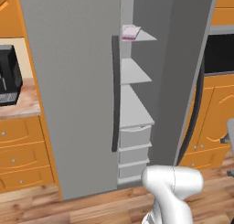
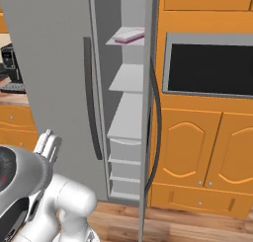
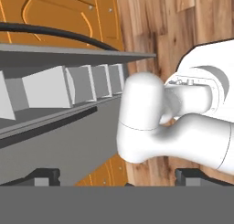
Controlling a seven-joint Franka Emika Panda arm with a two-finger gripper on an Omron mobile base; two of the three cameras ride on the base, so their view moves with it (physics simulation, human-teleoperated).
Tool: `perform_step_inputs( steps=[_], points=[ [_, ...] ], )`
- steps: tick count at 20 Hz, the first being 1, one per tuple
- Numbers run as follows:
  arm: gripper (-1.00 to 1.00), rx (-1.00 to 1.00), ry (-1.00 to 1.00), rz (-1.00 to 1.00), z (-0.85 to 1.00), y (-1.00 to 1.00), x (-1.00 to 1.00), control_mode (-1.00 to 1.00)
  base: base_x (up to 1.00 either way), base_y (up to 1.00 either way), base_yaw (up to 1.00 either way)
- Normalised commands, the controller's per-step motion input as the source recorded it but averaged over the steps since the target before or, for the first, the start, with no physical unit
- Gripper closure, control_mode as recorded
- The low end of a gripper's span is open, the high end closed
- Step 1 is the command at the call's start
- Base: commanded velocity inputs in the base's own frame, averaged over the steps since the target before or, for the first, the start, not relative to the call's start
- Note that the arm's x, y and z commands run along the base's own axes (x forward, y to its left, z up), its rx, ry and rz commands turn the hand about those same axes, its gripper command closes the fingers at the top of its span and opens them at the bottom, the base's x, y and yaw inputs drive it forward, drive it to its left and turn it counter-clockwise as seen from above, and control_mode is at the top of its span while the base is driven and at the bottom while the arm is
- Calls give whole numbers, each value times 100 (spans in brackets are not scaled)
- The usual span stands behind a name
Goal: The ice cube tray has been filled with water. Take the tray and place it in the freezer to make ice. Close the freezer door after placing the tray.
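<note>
The ice cube tray (image 1: 130, 32), pale on top with a pink edge, lies on the top shelf inside the freezer (image 1: 68, 90) and also shows in the right base view as the tray (image 2: 129, 35). The freezer door (image 1: 183, 72) stands wide open on the right, its curved dark handle (image 1: 196, 109) facing outward. From the right base view the door (image 2: 148, 112) is seen edge-on. My gripper (image 3: 116, 175) is open with nothing between its fingers. It is drawn back near the base, well away from the shelves. Its hand view is rolled and looks across the freezer's drawers (image 3: 77, 83).
The freezer's left door (image 2: 49, 63) is shut, with a dark bar handle (image 1: 115, 95). A dark appliance (image 1: 8, 74) sits on the counter (image 1: 25, 104) at left. A black-windowed oven (image 2: 207, 68) and orange cabinets (image 2: 197, 147) stand to the right. Wooden floor (image 1: 91, 205) lies in front.
</note>
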Motion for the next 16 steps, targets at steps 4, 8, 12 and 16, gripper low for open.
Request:
perform_step_inputs(
  steps=[4, 8, 12, 16],
  points=[
    [-100, 0, 0, 0, 0, 0, 0, 100, -5, 0, 0],
    [-100, 0, -3, 0, 1, 0, 5, -100, 0, 0, 0],
    [-100, 0, -2, 0, 21, -2, 1, -100, 0, 0, 0],
    [-100, 0, -4, 0, 46, -36, -9, -100, 0, 0, 0]
  ],
)
